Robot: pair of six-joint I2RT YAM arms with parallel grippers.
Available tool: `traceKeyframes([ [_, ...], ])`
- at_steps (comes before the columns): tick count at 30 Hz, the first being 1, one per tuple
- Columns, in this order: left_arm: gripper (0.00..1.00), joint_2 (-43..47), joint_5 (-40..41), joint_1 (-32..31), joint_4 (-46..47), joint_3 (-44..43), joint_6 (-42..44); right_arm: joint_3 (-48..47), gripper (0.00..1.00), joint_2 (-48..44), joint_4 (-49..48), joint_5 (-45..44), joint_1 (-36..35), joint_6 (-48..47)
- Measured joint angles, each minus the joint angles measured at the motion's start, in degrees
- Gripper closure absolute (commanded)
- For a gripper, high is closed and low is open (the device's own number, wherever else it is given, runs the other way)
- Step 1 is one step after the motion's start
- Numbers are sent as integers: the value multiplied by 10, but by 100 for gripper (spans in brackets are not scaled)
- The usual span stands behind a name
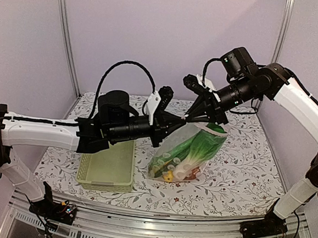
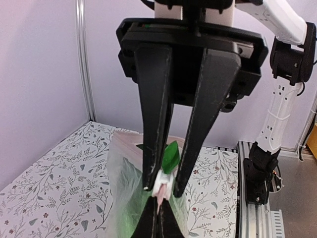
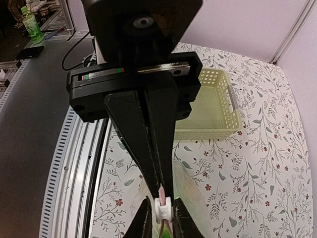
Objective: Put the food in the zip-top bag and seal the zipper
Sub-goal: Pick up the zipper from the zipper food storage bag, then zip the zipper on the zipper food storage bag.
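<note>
The clear zip-top bag (image 1: 186, 151) hangs between my two grippers, its bottom resting on the table. Inside it lies the food: a green-white bok choy (image 1: 198, 147) and small yellow pieces (image 1: 168, 176). My left gripper (image 1: 184, 119) (image 2: 162, 191) is shut on the pinkish zipper strip. Right beside it, my right gripper (image 1: 195, 117) (image 3: 161, 187) is closing on the white slider. A green leaf (image 2: 170, 158) shows behind the slider, inside the bag.
A pale green slotted basket (image 1: 106, 167) (image 3: 213, 106) stands on the flowered table to the left of the bag, under my left arm. Walls close the table at the back and sides. The metal rail (image 1: 155, 232) runs along the near edge.
</note>
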State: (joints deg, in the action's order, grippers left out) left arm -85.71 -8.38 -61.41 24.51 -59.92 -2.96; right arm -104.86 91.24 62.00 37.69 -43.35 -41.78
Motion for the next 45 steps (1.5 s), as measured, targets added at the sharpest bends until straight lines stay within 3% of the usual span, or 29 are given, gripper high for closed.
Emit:
traceKeyframes([
  [5,100,0,0,-1,1,3,2,0,100,0,4,-1,0,-3],
  [21,100,92,41,7,9,94,23,-1,100,15,11,-53,0,-9],
  [45,100,123,61,34,27,141,23,118,100,-67,40,-70,166,-57],
])
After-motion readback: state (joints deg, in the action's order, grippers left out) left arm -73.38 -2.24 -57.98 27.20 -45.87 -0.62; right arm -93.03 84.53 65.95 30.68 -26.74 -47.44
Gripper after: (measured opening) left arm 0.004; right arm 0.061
